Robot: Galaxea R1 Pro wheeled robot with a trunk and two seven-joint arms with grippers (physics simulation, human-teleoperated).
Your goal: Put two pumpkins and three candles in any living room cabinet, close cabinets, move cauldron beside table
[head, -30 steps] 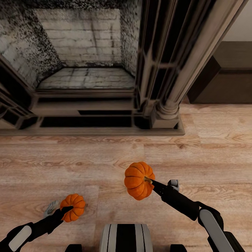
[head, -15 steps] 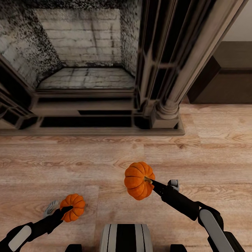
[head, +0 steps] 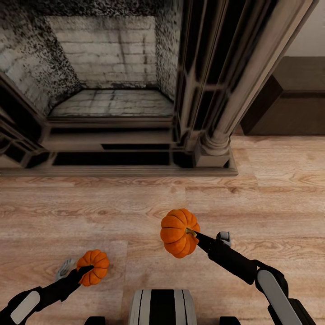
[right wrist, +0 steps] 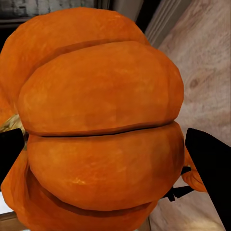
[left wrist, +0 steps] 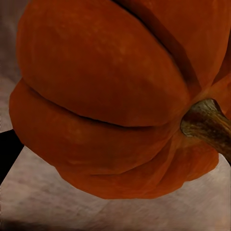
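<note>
Pumpkins, two of them, are each held by a gripper above the pale wood-plank floor [head: 280, 180]. At the left of the head view, the smaller-looking pumpkin [head: 93, 267] sits in the left gripper [head: 76, 270], whose dark fingers are clamped on it low over the floor; in the left wrist view its ribbed orange body [left wrist: 106, 96] looms close, with the brownish stem [left wrist: 209, 125] jutting to one side. Ahead stands a fireplace [head: 108, 90] with sooty brick walls and a dark moulded surround, its stone column [head: 243, 90] rising at the right. Right of centre, the second pumpkin [head: 179, 232] is gripped by the right gripper [head: 192, 234], raised higher; in the right wrist view the fingers [right wrist: 211, 163] flank its ribs [right wrist: 101, 139]. Far right, beyond the column, sits the low dark-brown cabinet [head: 293, 104], well apart from both pumpkins.
</note>
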